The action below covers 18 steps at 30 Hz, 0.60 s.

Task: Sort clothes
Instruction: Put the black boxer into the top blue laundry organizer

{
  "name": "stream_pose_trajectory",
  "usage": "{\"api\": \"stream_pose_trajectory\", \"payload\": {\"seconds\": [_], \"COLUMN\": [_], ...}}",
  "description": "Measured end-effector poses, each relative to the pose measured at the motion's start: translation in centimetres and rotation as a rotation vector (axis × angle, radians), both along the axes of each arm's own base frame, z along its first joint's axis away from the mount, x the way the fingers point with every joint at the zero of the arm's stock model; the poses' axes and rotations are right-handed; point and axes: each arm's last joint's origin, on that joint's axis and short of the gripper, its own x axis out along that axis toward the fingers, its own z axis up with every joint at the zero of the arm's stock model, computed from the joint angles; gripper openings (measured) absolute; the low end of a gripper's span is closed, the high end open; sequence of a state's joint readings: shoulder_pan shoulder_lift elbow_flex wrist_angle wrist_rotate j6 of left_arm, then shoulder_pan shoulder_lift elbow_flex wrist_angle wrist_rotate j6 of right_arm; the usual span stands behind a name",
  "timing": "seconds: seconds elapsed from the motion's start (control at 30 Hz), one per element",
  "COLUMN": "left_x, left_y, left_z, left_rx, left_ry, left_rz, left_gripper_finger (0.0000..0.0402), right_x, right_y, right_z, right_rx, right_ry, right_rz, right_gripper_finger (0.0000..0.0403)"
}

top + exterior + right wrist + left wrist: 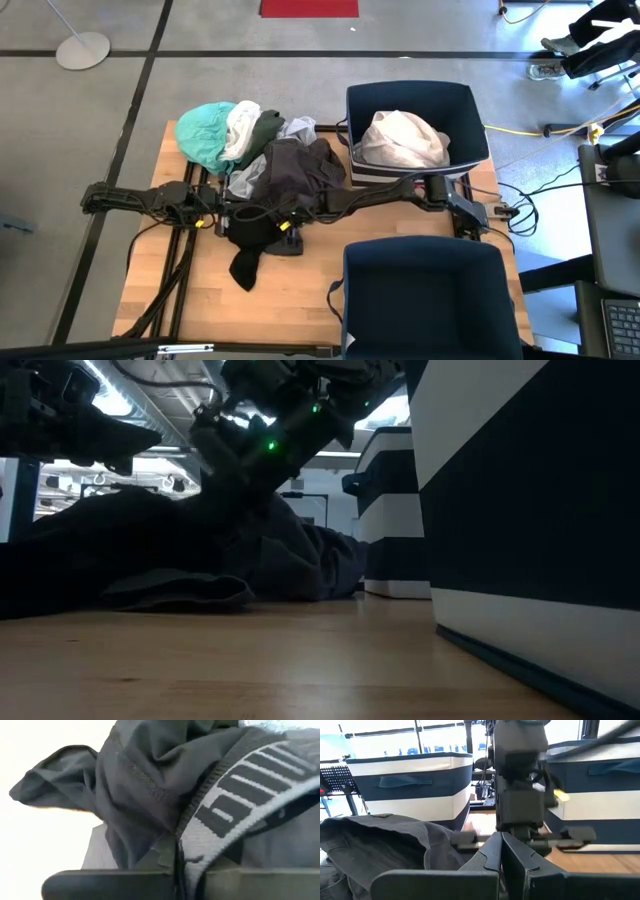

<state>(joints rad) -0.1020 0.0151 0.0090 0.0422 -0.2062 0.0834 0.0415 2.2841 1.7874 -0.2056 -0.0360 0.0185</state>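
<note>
While both dark arms meet over the pale wooden worktop point(300, 300), the right claw point(283, 222) is pressed down into the pile of clothes, its two fingers clamped together on a dark grey fabric garment point(295, 170); in the right wrist view that garment's point(150, 785) folds and a grey-and-white lettered waistband point(240, 805) fill the space just past the fingers. The left claw point(212, 213) sits just beside it, its two fingers closed tight with nothing between them, as the left wrist view shows point(501, 851).

Seven garments can be counted: one teal-turquoise piece point(203, 135), one white piece point(243, 122) and one dark green piece point(268, 125) bunched together at the far end of the pile, one pale light-blue piece beside them, the dark grey one in the middle, one black piece point(245, 268) trailing towards the near edge, and one cream garment point(402, 140) lying inside the far navy blue fabric bin point(460, 105). A second navy blue bin point(430, 295) stands at the near right corner.
</note>
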Motion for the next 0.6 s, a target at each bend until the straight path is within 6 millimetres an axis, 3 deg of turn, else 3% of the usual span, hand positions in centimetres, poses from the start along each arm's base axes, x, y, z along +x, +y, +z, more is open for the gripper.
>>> {"api": "stream_pose_trajectory", "payload": {"seconds": [0.17,0.37,0.6], "left_x": [0.0,0.0,0.0], "left_y": [0.0,0.0,0.0], "left_z": [0.0,0.0,0.0], "left_rx": [0.0,-0.004,-0.002], "left_ry": [0.0,0.0,0.0], "left_rz": [0.0,0.0,0.0], "left_gripper_finger": [0.0,0.0,0.0], "right_x": [-0.6,-1.9,-4.0], "right_y": [0.8,1.8,1.5], "right_z": [2.4,5.6,9.6], "right_rx": [-0.064,-0.146,-0.237], "right_ry": [-0.032,-0.055,-0.06], "right_rz": [-0.018,-0.013,-0.059], "right_gripper_finger": [0.0029,0.0007,0.0016]}}
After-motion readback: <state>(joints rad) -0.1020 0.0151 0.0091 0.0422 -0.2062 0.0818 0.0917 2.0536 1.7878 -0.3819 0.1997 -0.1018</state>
